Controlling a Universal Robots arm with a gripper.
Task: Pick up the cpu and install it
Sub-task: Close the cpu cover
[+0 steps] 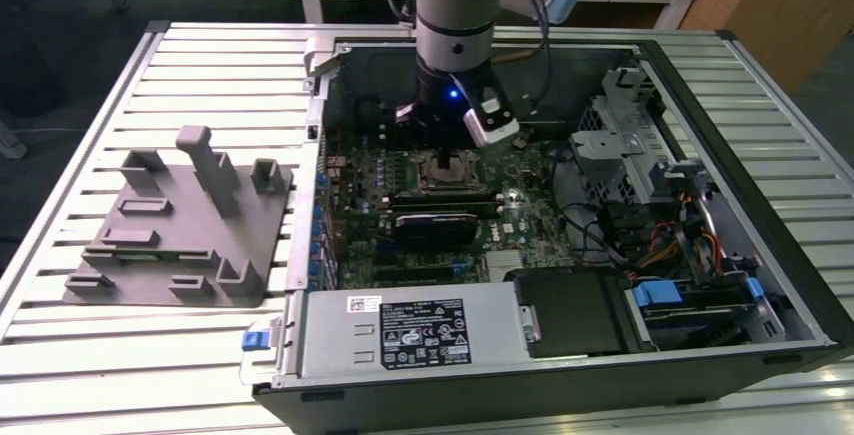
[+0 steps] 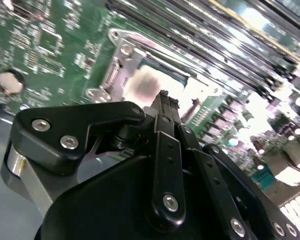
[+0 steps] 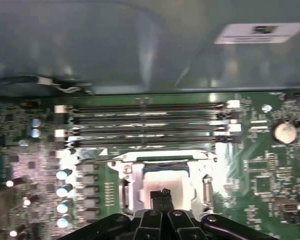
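Landmark: the socket [image 1: 447, 170], a silver-framed square on the green motherboard [image 1: 527, 217] inside the open computer case [image 1: 534, 395].
Well to the exterior view's left of the socket: a grey fixture [image 1: 174, 225] with upright pegs, lying on the slatted table [image 1: 227, 65] outside the case.
Just beside the socket, on its camera-facing side in the exterior view: a black rectangular block [image 1: 434, 223]. Past that, at the case's near wall, a grey power supply [image 1: 407, 330].
Inside the socket: the cpu [image 3: 162, 177], a pale flat square lying level within the metal frame. I cannot tell how fully it is seated.
Directly above the socket: my gripper [image 2: 163, 97], at the end of my arm [image 1: 454, 5], which reaches down into the case from above.
My fingers: closed together into 1 narrow black tip with nothing between them, over the middle of the cpu. I cannot tell whether the tip touches it.
Alongside the socket in the first wrist view: 4 long memory slots [image 3: 145, 125], parallel to 1 edge of the frame.
To the exterior view's right of the socket: loose cables [image 1: 594, 217] and a metal drive cage [image 1: 634, 145].
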